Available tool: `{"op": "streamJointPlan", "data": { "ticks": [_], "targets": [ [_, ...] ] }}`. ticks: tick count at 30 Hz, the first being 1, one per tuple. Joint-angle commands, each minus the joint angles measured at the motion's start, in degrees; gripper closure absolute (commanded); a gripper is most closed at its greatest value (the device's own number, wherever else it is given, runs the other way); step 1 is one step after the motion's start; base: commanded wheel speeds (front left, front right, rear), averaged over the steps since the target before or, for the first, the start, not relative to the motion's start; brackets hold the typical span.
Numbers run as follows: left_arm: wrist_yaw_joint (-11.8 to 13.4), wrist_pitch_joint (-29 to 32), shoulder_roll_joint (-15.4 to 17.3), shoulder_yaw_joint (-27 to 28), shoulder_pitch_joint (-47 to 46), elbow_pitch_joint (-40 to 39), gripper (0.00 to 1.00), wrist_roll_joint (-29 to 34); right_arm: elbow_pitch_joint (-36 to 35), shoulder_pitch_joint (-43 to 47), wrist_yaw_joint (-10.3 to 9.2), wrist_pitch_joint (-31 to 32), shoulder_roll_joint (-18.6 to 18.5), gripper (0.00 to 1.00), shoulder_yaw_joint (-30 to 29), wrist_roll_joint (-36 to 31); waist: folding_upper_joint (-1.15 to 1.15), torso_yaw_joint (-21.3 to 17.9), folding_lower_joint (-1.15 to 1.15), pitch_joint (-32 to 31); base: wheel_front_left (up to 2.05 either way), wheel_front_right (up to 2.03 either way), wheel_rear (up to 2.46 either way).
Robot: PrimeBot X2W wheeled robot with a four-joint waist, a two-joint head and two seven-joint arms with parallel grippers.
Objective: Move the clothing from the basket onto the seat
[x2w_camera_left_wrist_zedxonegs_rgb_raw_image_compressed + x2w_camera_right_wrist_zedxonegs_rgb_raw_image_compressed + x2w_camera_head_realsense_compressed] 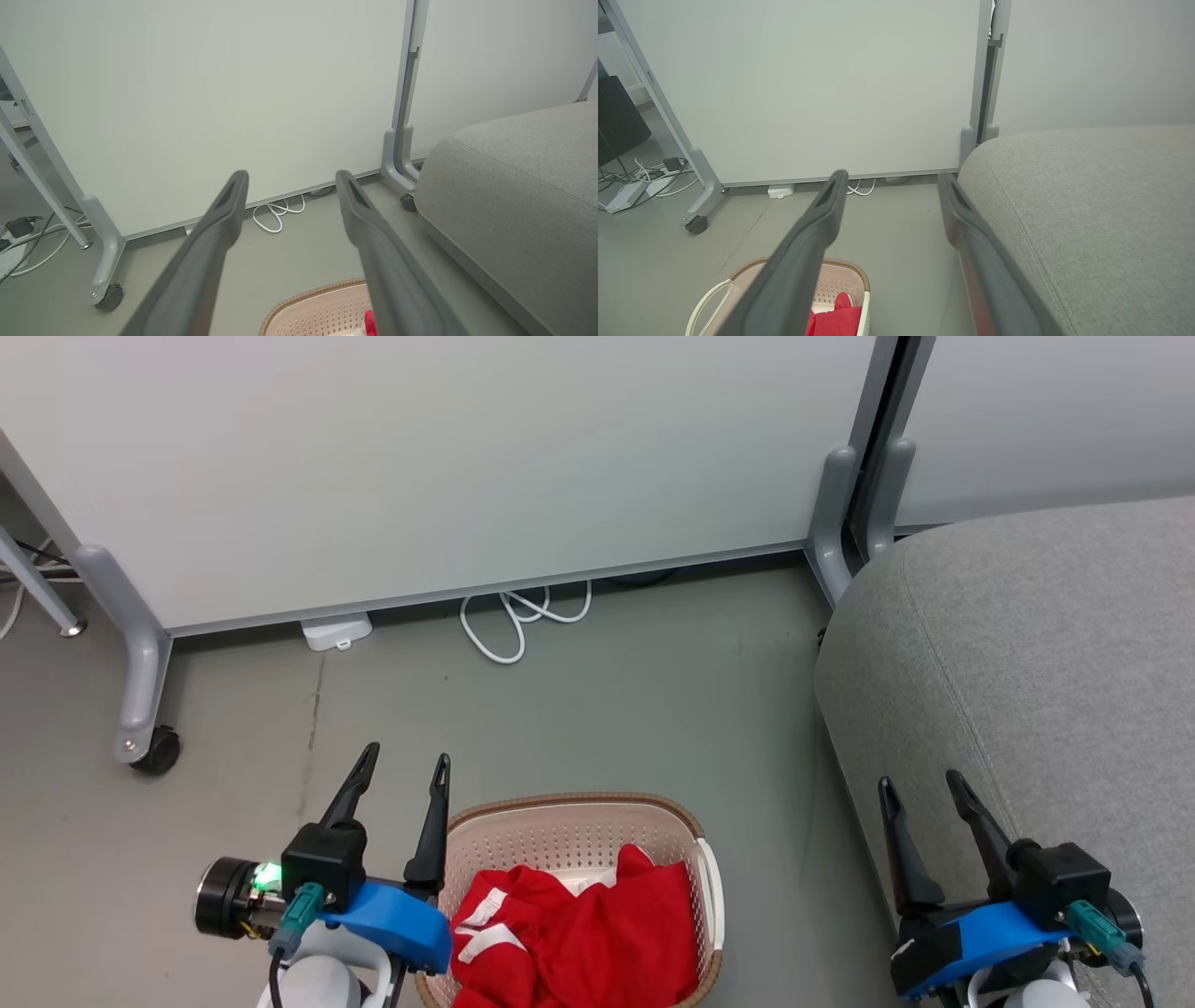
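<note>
The red clothing [583, 933] with white trim lies heaped inside the cream basket [569, 821], which stands on the floor at the bottom centre of the head view. My left gripper [406, 761] is open just left of the basket's rim, holding nothing. My right gripper [922, 782] is open over the left edge of the grey seat [1046, 653], also holding nothing. The left wrist view shows the basket rim [308, 298] and a red scrap of clothing [370, 324] below its gripper [290, 176]. The right wrist view shows its gripper [892, 175], the basket [840, 275], the clothing [833, 319] and the seat [1087, 196].
A white partition panel [448, 457] on castored grey feet [145, 709] stands behind. A white cable loop [518, 616] and a small white box [336, 630] lie at its base. Bare grey floor [635, 709] separates basket and seat. More cables [640, 179] lie far left.
</note>
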Motion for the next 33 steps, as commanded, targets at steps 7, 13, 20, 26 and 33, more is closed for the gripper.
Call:
{"op": "streamJointPlan", "data": {
  "ticks": [7, 13, 20, 26, 33],
  "targets": [
    [-0.86, -0.21, 3.27, -5.35, -7.61, 6.23, 0.0, 1.09, -0.93, -3.17, 0.03, -0.26, -0.31, 0.0, 1.01, -0.22, 0.0, -2.61, 0.0, 5.43, 0.0, 0.0, 0.0],
    [-0.8, -0.21, 6.83, -13.0, -13.78, 12.52, 0.0, -0.32, -1.83, -6.08, 0.03, -0.26, -0.3, 0.0, 1.58, -0.17, 0.0, -5.08, 0.0, 10.78, 0.0, 0.0, 0.0],
    [-0.81, -0.22, 11.04, -22.68, -21.37, 20.49, 0.0, -2.43, -2.71, -9.67, 0.03, -0.25, -0.29, 0.0, 2.28, 0.27, 0.0, -7.85, 0.0, 17.29, 0.0, 0.0, 0.0],
    [-0.81, -0.21, 13.96, -32.56, -27.58, 27.1, 0.0, -4.17, -3.93, -12.79, 0.03, -0.25, -0.27, 0.0, 3.02, 0.72, 0.0, -9.81, 0.0, 23.11, 0.0, 0.0, 0.0],
    [-0.81, -0.21, 16.23, -45.56, -34.19, 34.24, 0.0, -6.46, -5.4, -16.7, 0.03, -0.25, -0.26, 0.0, 4.0, 1.08, 0.0, -11.62, 0.0, 29.26, 0.0, 0.0, 0.0]
  ]
}}
